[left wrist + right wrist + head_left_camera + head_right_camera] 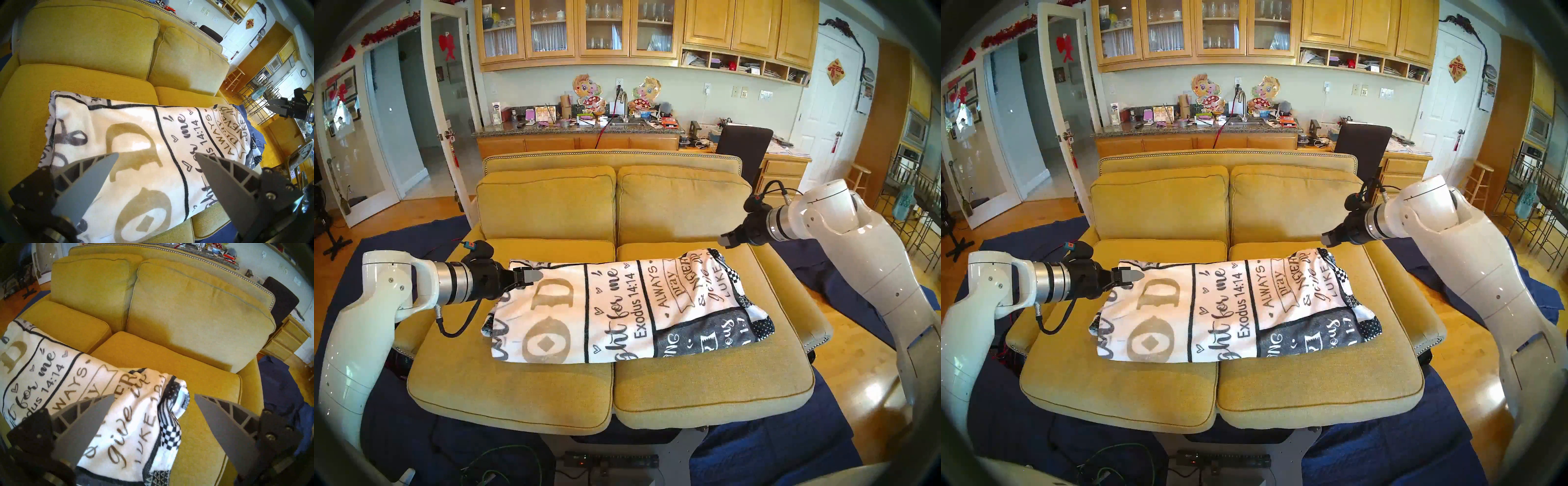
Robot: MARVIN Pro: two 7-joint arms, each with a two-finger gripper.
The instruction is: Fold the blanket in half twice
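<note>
A soft white fleece blanket (619,305) printed with black and tan scripture lettering, black grid lines and a checked patchwork border lies folded into a long band across both seat cushions of a mustard-yellow fabric loveseat (548,383). It spans the seam between the cushions, its right end bunched and slightly raised, its near edge roughly parallel to the front of the seat. The sofa has two loose back cushions and a row of nailhead trim along its top rail.

The left gripper (531,274) hangs just above the blanket's left far corner, jaws released and holding nothing; in the left wrist view its grey fingers (88,183) stand wide apart over the big tan letters. The right gripper (726,240) is in the air above the blanket's right end, apart from the cloth, jaws likewise spread and empty, as the right wrist view shows.

Plain navy blue cloths (765,451) cover the floor around the sofa, with glossy wooden flooring (870,390) beyond them. Behind the sofa runs a granite-topped counter (575,129) crowded with small items and a faucet, under honey-coloured wooden wall cabinets (572,30) with glass doors. A dark chair back (745,149) stands at the right, and white doors (826,112) flank the room.
</note>
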